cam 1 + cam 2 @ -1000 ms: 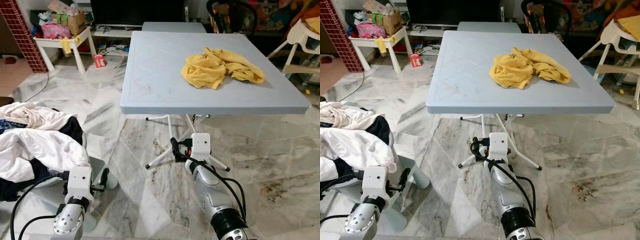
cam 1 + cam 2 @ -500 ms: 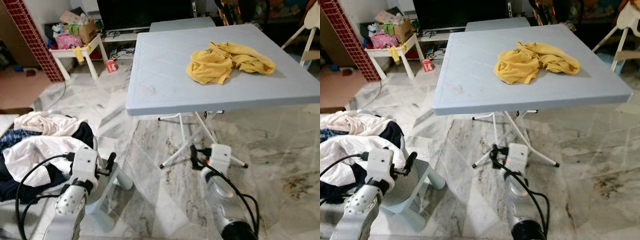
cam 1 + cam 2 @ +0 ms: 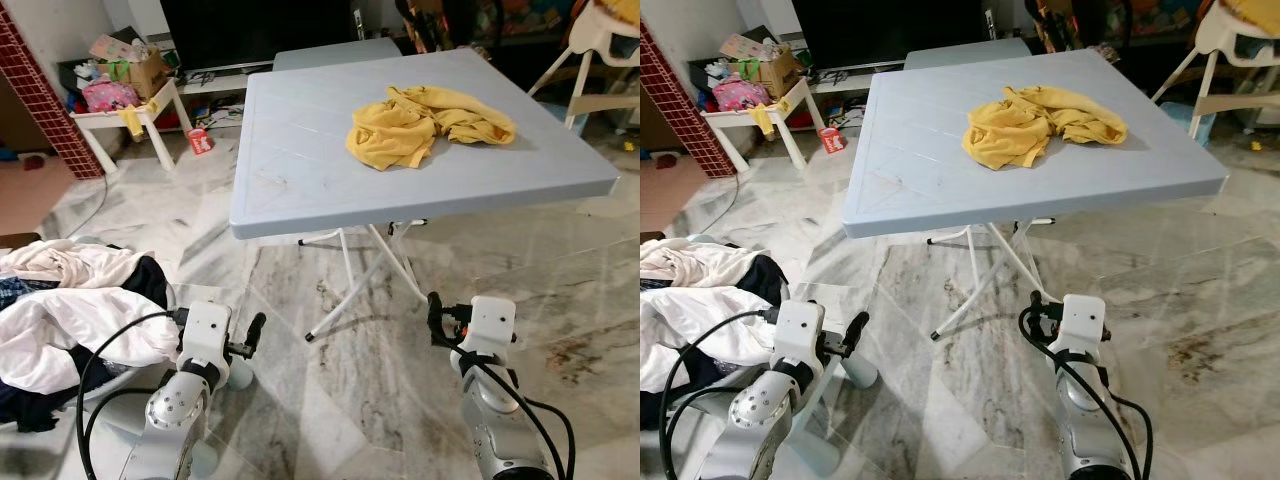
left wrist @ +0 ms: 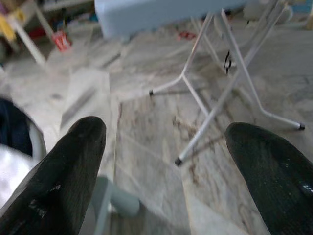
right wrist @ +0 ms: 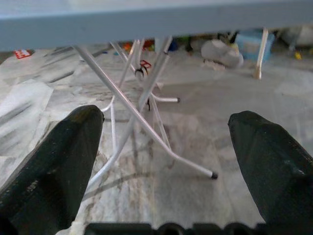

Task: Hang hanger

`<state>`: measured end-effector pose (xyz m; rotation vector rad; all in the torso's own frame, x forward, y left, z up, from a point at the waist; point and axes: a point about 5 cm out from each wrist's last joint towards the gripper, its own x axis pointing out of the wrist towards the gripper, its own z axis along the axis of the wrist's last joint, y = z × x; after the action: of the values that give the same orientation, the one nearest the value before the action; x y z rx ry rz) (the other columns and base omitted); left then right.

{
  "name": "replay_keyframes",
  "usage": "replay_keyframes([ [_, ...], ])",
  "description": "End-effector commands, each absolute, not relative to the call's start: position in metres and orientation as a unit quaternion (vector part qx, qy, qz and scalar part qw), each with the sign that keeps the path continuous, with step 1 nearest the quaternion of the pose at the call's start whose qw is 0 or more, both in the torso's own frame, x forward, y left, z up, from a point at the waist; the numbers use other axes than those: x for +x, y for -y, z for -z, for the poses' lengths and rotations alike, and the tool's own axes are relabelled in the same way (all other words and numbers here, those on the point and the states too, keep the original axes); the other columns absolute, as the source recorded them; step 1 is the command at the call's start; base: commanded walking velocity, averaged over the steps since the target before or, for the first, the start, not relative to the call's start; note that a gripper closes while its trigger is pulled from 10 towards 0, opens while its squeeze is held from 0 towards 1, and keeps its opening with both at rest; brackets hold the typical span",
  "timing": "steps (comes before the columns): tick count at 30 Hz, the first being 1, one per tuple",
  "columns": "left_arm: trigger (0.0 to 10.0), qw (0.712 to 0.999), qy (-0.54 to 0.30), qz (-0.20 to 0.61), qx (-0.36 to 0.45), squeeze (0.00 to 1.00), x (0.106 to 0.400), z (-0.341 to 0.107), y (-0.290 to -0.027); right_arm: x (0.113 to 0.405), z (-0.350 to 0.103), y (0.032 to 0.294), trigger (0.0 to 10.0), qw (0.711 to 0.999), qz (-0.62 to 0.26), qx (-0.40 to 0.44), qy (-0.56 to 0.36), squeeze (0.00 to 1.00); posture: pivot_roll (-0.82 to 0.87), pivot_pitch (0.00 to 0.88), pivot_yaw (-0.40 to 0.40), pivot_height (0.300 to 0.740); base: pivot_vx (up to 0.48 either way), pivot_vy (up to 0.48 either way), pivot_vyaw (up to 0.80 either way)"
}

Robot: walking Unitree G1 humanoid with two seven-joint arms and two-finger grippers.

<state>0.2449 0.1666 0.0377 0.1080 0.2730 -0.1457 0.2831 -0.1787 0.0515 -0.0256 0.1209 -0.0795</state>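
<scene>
I hold both the left gripper (image 4: 166,161) and right gripper (image 5: 166,161) wide open and empty below the desk (image 3: 300,150); with apparently no hanger in view, I risk striking its legs (image 5: 132,105).

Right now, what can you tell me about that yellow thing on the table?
The yellow cloth is a soft, crumpled garment or towel, bunched in a loose heap with folds and a trailing end. It lies on the light blue-grey folding table, a little right of the middle of the top. Nothing else touches it.
</scene>
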Motion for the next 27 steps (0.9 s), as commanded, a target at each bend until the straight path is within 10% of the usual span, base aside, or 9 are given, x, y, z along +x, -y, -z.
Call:
replay_keyframes([
  [1,10.0,0.987,-0.144,0.046,0.059,0.0,0.236,-0.032,-0.176,0.282,-0.051,0.17,10.0,0.997,0.018,-0.014,-0.068,0.0,-0.05,0.0,0.049,0.74,0.0,0.0,-0.6],
  [13,10.0,0.989,-0.139,0.016,0.056,0.0,0.234,-0.032,-0.182,0.283,-0.054,0.16,10.0,0.997,-0.028,-0.026,-0.068,0.0,-0.04,0.0,0.014,0.74,0.0,0.0,-0.4],
  [27,10.0,0.991,-0.126,0.031,0.041,0.0,0.24,-0.036,-0.177,0.285,-0.061,0.15,10.0,0.994,-0.075,-0.049,-0.062,0.0,-0.04,0.0,0.006,0.74,0.0,0.0,0.8],
])
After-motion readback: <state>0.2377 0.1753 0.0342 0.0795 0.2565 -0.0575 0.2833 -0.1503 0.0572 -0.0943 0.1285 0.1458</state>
